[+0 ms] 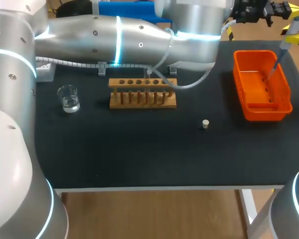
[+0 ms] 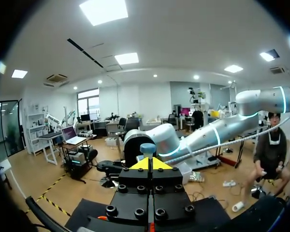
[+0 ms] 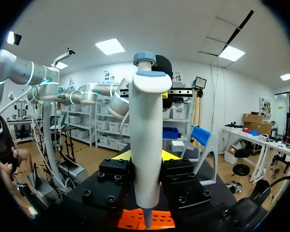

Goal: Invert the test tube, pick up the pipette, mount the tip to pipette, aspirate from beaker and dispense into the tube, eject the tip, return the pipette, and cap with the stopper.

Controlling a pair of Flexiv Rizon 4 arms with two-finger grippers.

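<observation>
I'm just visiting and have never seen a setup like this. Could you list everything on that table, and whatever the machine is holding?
Table: one, black, under everything.
Beaker: one, clear with liquid in it, at the left side of the table.
Rack: one, wooden, mid-table toward the back.
Stopper: one, small and pale, alone on the table right of the rack.
Bin: one, orange, at the right side of the table.
Pipette: one, white with a grey-blue knob, held above the bin.
Right gripper: one, black with yellow tips, shut on the pipette.
Left gripper: one, black with yellow tips, shut, right by the pipette's knob.
</observation>
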